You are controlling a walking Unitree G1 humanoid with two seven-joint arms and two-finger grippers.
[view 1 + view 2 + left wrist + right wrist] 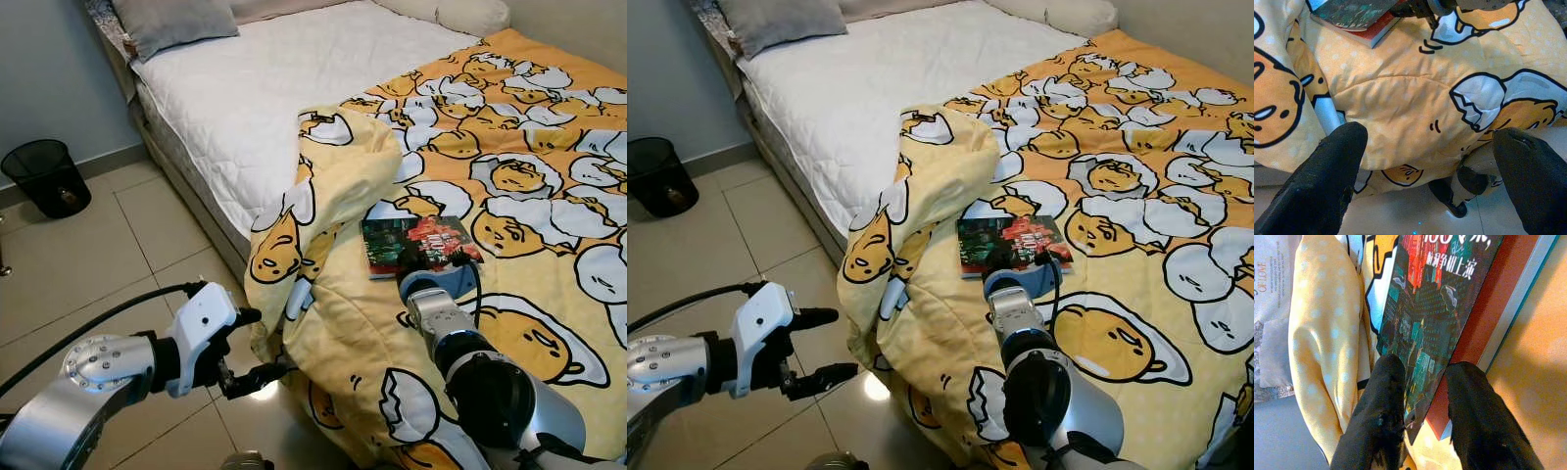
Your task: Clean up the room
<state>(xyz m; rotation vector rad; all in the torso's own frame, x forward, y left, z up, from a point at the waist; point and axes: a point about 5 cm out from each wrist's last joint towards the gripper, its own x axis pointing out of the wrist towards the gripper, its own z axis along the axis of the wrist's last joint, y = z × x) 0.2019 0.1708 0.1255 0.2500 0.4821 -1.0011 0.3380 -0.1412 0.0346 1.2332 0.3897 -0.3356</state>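
A book point(392, 245) with a dark green and red cover lies flat on the yellow egg-print duvet point(509, 176) on the bed. My right gripper point(436, 258) reaches over the duvet to the book's near edge. In the right wrist view its two black fingers point(1386, 396) are open over the cover's edge point(1430, 308). My left gripper point(258, 345) hovers high over the floor beside the hanging fold of the duvet point(1415, 107), open and holding nothing.
The bare white mattress point(245, 88) takes up the bed's left half, with a grey pillow point(171, 22) and a white pillow point(470, 15) at its head. A black mesh bin point(46, 176) stands by the wall on the tiled floor point(88, 264).
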